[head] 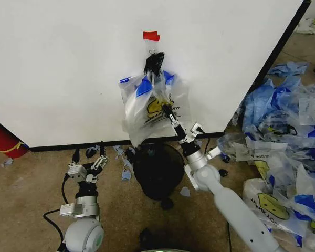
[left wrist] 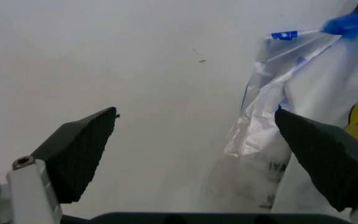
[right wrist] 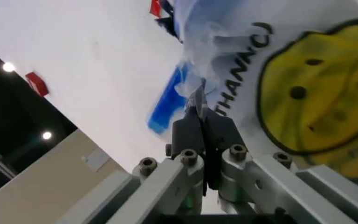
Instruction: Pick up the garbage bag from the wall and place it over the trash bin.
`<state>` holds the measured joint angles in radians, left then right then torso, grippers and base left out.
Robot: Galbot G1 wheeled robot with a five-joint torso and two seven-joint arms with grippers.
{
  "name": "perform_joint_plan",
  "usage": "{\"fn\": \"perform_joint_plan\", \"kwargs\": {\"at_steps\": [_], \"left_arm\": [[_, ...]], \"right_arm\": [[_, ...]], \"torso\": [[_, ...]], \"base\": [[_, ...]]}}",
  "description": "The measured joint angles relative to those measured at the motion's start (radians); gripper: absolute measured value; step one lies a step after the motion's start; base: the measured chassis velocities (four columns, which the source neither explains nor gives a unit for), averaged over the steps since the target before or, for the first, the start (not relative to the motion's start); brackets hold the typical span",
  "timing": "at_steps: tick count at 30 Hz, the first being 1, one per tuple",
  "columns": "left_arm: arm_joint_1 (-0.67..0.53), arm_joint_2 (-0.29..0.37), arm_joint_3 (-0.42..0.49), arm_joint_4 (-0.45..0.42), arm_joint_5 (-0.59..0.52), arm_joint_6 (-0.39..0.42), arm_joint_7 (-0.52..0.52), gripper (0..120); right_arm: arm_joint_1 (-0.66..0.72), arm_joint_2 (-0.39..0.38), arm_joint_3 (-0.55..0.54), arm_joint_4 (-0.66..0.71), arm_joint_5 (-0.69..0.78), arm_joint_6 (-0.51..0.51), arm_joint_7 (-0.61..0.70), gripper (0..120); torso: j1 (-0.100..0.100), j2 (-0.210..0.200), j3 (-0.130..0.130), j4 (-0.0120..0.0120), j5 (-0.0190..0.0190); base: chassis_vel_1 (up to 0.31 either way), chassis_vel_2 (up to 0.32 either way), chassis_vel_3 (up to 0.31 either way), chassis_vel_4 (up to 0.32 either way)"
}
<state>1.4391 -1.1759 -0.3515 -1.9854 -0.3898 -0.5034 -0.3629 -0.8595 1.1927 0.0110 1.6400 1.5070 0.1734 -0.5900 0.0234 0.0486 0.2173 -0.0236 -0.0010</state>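
While the left gripper waits low with jaws spread, the right gripper pinches the garbage bag (hanging on the wall) above the trash bin.

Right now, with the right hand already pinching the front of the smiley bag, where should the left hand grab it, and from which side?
Grip the loose blue-edged side fold of the thin translucent white plastic bag, coming in from the robot's left. That edge hangs free off the flat white wall panel, and the open left hand already faces it. The right hand is shut on the printed front.

Floor w/ bin, bag heap
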Motion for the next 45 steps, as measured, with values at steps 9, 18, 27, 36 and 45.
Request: {"fn": "perform_joint_plan", "kwargs": {"at_steps": [9, 18, 27, 36, 45], "left_arm": [[0.001, -0.002, 0.005, -0.003, 0.001, -0.002, 0.001, 100], [0.004, -0.005, 0.01, -0.009, 0.004, -0.003, 0.002, 100], [0.01, -0.004, 0.01, -0.018, 0.006, -0.005, 0.003, 100], [0.013, -0.003, 0.012, -0.025, 0.012, -0.006, 0.003, 100], [0.018, -0.004, 0.013, -0.028, 0.015, -0.008, 0.004, 100]], "right_arm": [[-0.08, -0.025, 0.026, 0.043, -0.011, 0.004, 0.006, 0], [-0.135, -0.035, 0.045, 0.057, -0.028, 0.007, 0.003, 0], [-0.175, -0.037, 0.047, 0.076, -0.045, 0.013, 0.001, 0], [-0.261, -0.071, 0.052, 0.126, -0.077, 0.022, -0.019, 0], [-0.337, -0.105, 0.076, 0.164, -0.088, 0.027, -0.037, 0]], "torso": [[0.0, 0.0, 0.0, -0.0001, 0.0], [0.0, 0.0, 0.0, 0.0, 0.0], [0.0, 0.0, 0.0, 0.0, 0.0], [0.0, 0.0, 0.0, 0.0, 0.0], [0.0, 0.0, 0.0, 0.0, 0.0]], "base": [[0.0, 0.0, 0.0, 0.0], [0.0, 0.0, 0.0, 0.0], [0.0, 0.0, 0.0, 0.0], [0.0, 0.0, 0.0, 0.0], [0.0, 0.0, 0.0, 0.0]]}}
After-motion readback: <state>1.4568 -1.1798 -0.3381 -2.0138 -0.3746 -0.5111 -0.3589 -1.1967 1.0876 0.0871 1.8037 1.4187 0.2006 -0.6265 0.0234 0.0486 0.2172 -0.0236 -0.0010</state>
